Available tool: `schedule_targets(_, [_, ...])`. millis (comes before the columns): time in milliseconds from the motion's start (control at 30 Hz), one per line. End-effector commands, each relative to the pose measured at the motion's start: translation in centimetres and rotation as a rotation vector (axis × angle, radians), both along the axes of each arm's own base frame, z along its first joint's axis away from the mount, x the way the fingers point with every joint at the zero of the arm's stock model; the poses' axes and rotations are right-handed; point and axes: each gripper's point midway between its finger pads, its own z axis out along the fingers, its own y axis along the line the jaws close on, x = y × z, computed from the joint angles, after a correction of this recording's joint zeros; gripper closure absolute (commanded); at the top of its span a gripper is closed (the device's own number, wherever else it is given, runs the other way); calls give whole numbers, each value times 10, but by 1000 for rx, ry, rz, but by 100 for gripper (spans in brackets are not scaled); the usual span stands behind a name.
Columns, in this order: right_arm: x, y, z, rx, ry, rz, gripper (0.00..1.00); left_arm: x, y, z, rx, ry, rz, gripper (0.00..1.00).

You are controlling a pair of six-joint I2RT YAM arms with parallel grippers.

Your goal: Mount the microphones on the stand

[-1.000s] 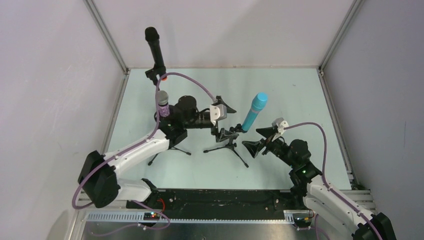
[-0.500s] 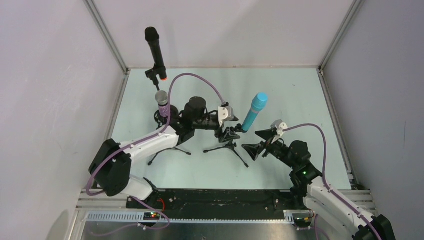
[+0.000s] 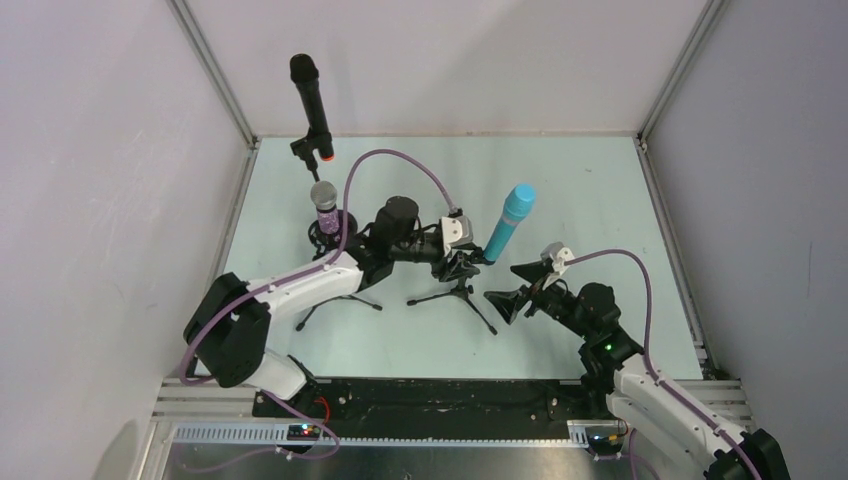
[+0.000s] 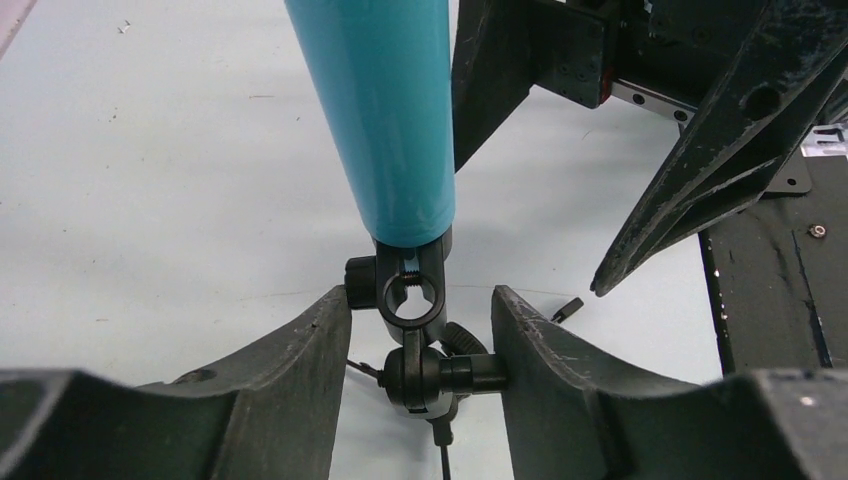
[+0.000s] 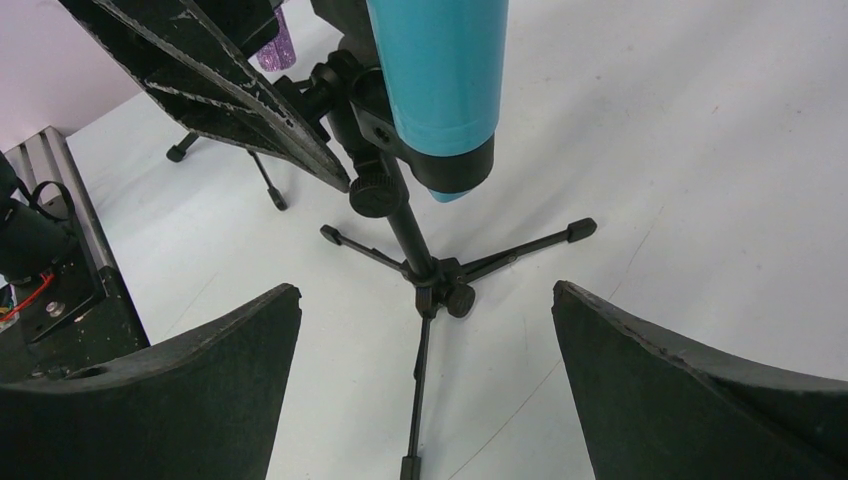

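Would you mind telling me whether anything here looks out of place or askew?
A small black loose part lies on the table beside the middle stand, perhaps a screw. The light blue microphone leans well off upright in its clip, possibly by design.

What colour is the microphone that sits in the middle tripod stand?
Light blue, close to turquoise. The microphone shows best in the left wrist view.

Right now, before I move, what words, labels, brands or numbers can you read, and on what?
No readable text in any view.
The light blue stick microphone and its black tripod stand show no markings; the small circuit board at the near edge is too small to read.
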Motion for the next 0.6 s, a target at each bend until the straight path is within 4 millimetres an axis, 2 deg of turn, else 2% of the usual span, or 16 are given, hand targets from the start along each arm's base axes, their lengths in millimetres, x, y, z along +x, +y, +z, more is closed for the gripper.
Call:
schedule_targets(0, [2,1,5,7,-38,6,0,12,3,1,28,-72,28,46])
schedule_targets(67, [3,2,2,4,-32,7,1,12,4,2,32,-81,27,50])
schedule_targets(200, [5,3,1,8,-36,8,0,11,7,0,49,-102,24,68])
schedule_targets(333, [6,4,2,8,-42,13,0,13,9,1,57,-117,34,70])
schedule_targets(367, [6,5,2,6,-46,15,0,14,10,2,60,-124,40,66])
schedule_targets(400, [6,5,0,4,-43,16,1,15,11,3,60,-129,43,50])
schedule_targets(433, [6,5,0,3,-43,18,1,16,12,3,64,-140,50,41])
schedule_targets(467, [6,6,1,2,-43,22,1,17,13,4,64,-150,54,27])
schedule_targets(533, [5,6,0,1,-42,26,1,17,15,7,63,-172,52,16])
schedule_targets(567, [5,6,0,0,-42,24,1,17,15,7,65,-183,52,14])
